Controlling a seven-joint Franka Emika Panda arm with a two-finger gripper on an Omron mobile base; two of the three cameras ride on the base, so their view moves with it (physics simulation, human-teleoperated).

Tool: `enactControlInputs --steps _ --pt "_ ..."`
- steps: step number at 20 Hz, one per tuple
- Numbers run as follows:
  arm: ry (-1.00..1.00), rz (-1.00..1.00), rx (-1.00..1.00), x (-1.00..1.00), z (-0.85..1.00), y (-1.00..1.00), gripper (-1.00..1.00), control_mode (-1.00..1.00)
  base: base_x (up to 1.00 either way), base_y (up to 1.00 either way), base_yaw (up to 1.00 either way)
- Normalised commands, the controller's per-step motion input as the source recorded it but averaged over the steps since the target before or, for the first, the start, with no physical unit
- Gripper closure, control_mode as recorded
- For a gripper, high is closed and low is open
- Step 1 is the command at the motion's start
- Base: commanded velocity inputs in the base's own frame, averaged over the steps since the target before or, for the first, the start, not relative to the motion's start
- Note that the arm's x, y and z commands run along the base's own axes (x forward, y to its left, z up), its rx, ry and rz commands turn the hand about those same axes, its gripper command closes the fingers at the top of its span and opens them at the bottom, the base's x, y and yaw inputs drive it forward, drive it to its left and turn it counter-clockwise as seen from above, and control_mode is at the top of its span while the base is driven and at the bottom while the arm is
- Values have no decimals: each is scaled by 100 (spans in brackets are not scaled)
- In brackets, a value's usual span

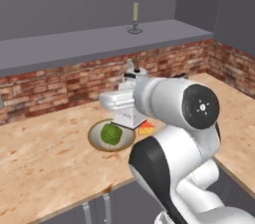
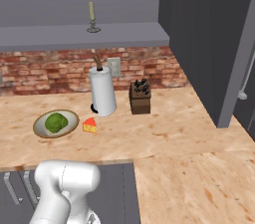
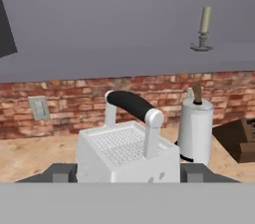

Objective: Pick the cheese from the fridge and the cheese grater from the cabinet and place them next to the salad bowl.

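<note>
My gripper is shut on the cheese grater, a silvery perforated box with a dark handle that sits between the two fingers. From the left base the grater hangs under my hand, nearer the camera than the salad bowl and the cheese. The cheese is a small yellow-orange wedge lying on the wooden counter just right of the bowl, which holds a green lettuce ball. Above the brick wall runs the open grey cabinet shelf.
A candle in a metal holder stands on the shelf. A tall white cylinder and a dark knife block stand at the back of the counter. A tall dark grey unit walls off the right side.
</note>
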Motion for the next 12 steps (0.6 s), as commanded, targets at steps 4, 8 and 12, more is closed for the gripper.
enactControlInputs --steps 4,8,12 --pt "11 -21 0 3 -38 0 100 -100 0 0 0" --pt "13 -19 0 25 -75 0 100 -100 0 0 0" --pt "7 -4 0 41 -59 0 100 -100 0 0 0"
